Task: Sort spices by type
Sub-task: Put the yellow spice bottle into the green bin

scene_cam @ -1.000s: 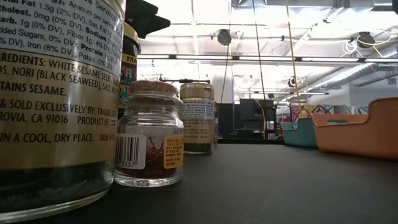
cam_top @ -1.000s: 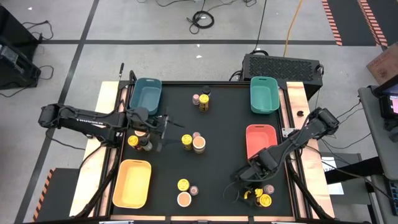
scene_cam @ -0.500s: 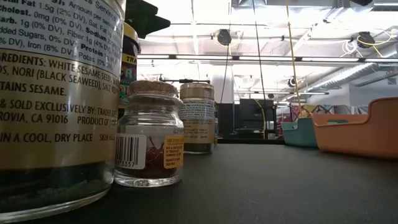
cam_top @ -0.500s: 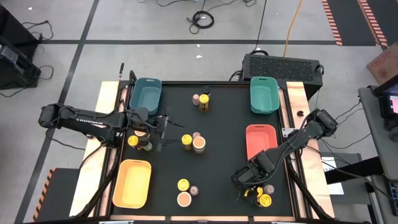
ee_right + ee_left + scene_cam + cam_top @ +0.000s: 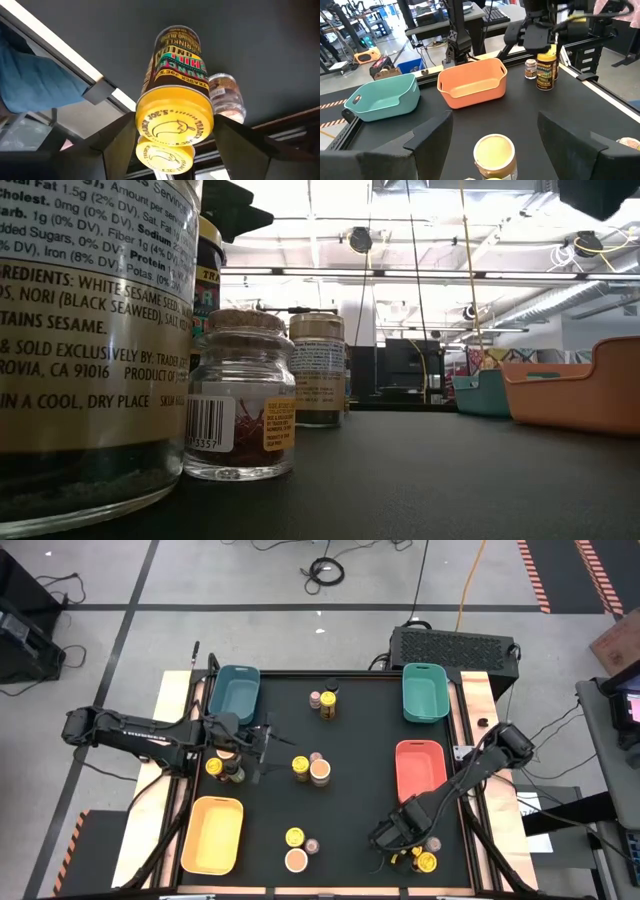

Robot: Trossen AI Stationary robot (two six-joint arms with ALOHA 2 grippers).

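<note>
Under right arm (image 5: pixel 440 802), yellow-lidded jars (image 5: pixel 420 859) partly hidden, jaws unseen

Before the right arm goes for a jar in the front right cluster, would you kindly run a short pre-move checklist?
1. Right gripper open: ok, fingers spread either side of the yellow-lidded jar.
2. Jar between the fingers: ok in the right wrist view.
3. Neighbours clear: not ok, a second yellow lid and a small pale jar crowd it.
4. Coral tray free to receive: ok, nothing in it.
5. Left gripper out of the way: ok, at the table's left side, open.
</note>
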